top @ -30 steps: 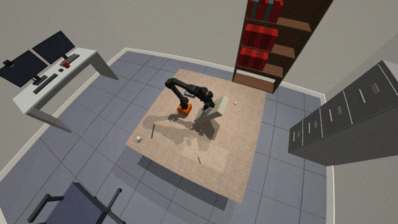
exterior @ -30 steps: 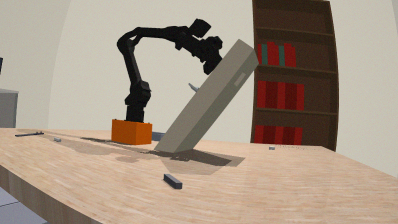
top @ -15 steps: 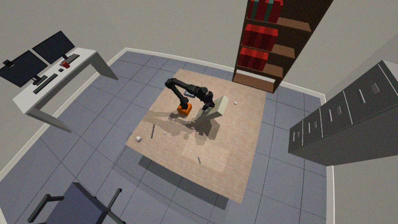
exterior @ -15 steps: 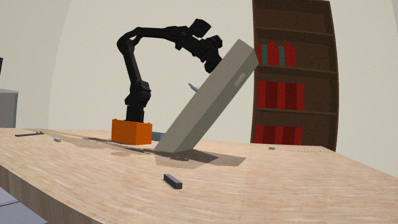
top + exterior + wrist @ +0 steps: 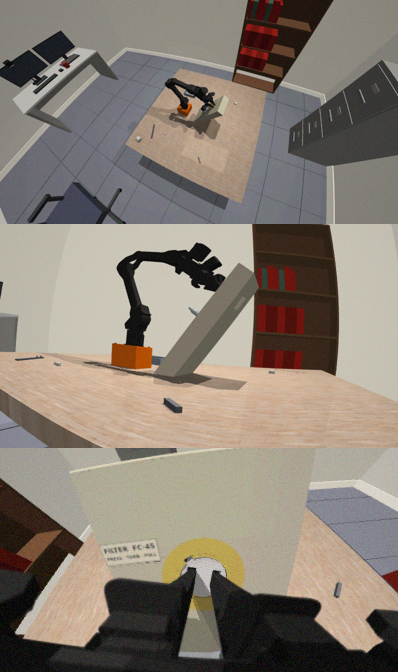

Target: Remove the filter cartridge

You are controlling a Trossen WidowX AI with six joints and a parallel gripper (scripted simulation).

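The pale service panel [image 5: 222, 106] [image 5: 199, 326] [image 5: 200, 503] leans at a slant on the table. The round, light grey filter cartridge [image 5: 203, 563] sits in it inside a yellow ring [image 5: 171, 567]. A small dark notch shows at its upper left edge in the wrist view. My gripper [image 5: 202, 573] [image 5: 214, 105] is shut on the cartridge, with both fingertips at its face. The fingers cover the slots, and I cannot tell how deep the tips sit. In the exterior view the panel hides the fingertips. A blue-grey, tray-like piece [image 5: 189, 94] [image 5: 158, 360] lies behind the robot's base.
The orange base [image 5: 184, 109] [image 5: 130, 356] stands beside the panel. A light blue-grey part [image 5: 193, 311] sticks out from the panel's face. A dark bar [image 5: 199, 160] [image 5: 172, 405], a long dark strip [image 5: 152, 131] [image 5: 29, 358] and a white cylinder [image 5: 138, 138] lie on the table.
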